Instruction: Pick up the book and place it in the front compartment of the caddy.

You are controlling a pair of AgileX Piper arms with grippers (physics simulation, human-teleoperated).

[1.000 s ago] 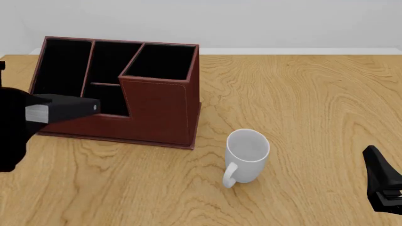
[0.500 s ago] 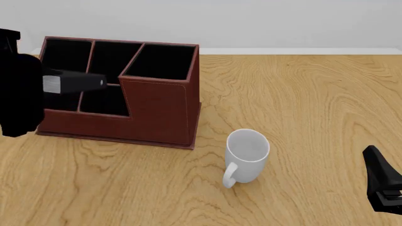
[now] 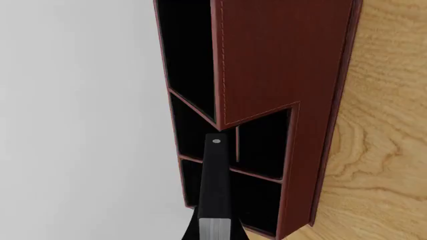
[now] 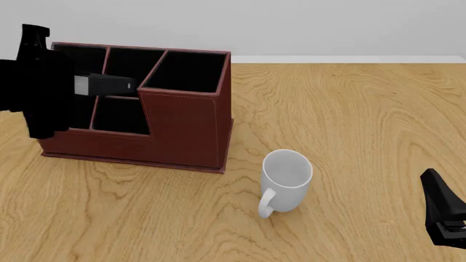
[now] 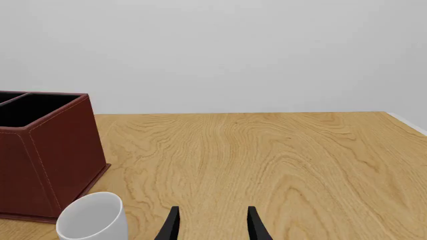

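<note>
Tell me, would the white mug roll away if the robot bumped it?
Probably not. The mug stands upright on the table, so a light bump would likely just slide it. A harder knock might tip it, since it looks taller than wide. Once on its side, its handle would probably stop it rolling far.

Both arms mostly matte black, no visible labels, cables or screws in any view.

Left arm: bulky dark silhouette in the front view, blocky housing with a narrower squared piece on top; surface detail lost in uniform black. In the left wrist view two thin black flared finger bases show at the frame edge, holding a long black object with a light-grey end.

Right arm: wedge-shaped black body at the frame edge in the front view, tapered pointed upper end, small light-grey detail low on its side. Right gripper: two slim black fingers, flat blade-like, slightly flared toward the base.
</note>
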